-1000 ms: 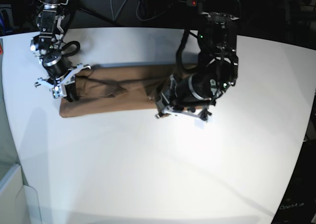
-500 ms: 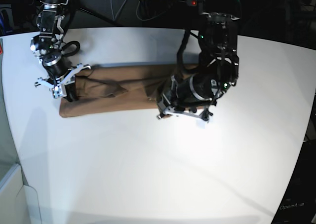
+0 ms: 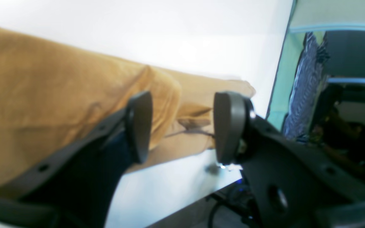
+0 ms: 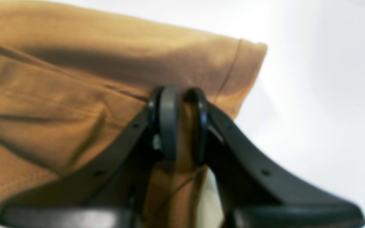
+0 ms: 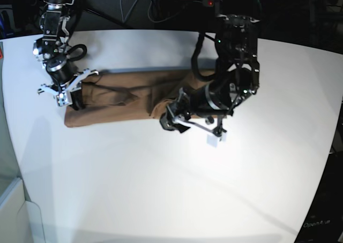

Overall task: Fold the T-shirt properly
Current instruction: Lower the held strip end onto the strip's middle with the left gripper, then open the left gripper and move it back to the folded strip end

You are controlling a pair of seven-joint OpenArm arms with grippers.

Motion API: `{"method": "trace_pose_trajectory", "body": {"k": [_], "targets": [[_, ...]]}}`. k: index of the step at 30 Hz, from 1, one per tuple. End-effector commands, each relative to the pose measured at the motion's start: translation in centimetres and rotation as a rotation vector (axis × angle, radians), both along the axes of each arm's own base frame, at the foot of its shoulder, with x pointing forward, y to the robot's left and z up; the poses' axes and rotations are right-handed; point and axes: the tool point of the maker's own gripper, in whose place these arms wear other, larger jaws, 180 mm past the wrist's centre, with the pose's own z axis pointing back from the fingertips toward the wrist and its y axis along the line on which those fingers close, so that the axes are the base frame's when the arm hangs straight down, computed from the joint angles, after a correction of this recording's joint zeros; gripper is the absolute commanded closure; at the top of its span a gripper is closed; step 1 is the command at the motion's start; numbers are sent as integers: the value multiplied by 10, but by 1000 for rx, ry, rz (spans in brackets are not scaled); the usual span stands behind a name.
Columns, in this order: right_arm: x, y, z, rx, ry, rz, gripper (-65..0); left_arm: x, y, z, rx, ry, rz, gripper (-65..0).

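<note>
Since the last frame, left gripper (image 3: 182, 126) jaws have parted; nothing is between them, and the shirt end has dropped in a bunch. Right gripper (image 4: 182, 123) stays pinched on the T-shirt (image 5: 123, 96) hem. Shirt lies as a long band across the table's (image 5: 161, 189) far half; near half bare.

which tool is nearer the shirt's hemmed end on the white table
Right. The right tool is clamped on the T-shirt beside that hem; the left tool stands open over the shirt's middle.

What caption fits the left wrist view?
Left gripper open over the folded T-shirt edge on the white table.
</note>
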Motion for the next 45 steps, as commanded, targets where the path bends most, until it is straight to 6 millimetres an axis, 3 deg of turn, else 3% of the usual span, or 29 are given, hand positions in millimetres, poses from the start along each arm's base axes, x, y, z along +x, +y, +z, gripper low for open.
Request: {"method": "trace_pose_trajectory", "body": {"k": [1, 7, 11, 13, 17, 20, 25, 30, 36, 40, 45], "targets": [[-20, -1, -24, -49, 131, 23, -75, 6, -6, 15, -28, -45, -6, -304], [-20, -1, -24, -49, 131, 23, -75, 3, 7, 8, -20, -29, 24, -277], [-21, -1, -24, -48, 133, 23, -75, 13, 36, 27, -19, -109, 132, -61], [-21, -1, -24, -48, 133, 23, -75, 17, 45, 40, -58, -144, 170, -3], [-21, -1, -24, -48, 133, 23, -75, 22, 72, 46, -136, -143, 250, -20], [-21, -1, -24, -48, 133, 24, -75, 22, 78, 26, -128, -87, 265, -20], [-20, 3, -25, -48, 134, 36, -75, 18, 74, -13, -75, 21, 251, -19], [-20, 12, -26, -45, 138, 65, -75, 8, 37, -41, 20, 84, 118, -19], [-19, 12, -26, -46, 138, 65, -75, -8, -13, -35, 15, 71, -45, -19], [-20, 11, -26, -48, 139, 65, -75, -14, -33, -26, -67, 72, -100, -20], [-20, 11, -26, -48, 139, 65, -75, -9, -14, -12, -104, 39, -83, -20]]}}
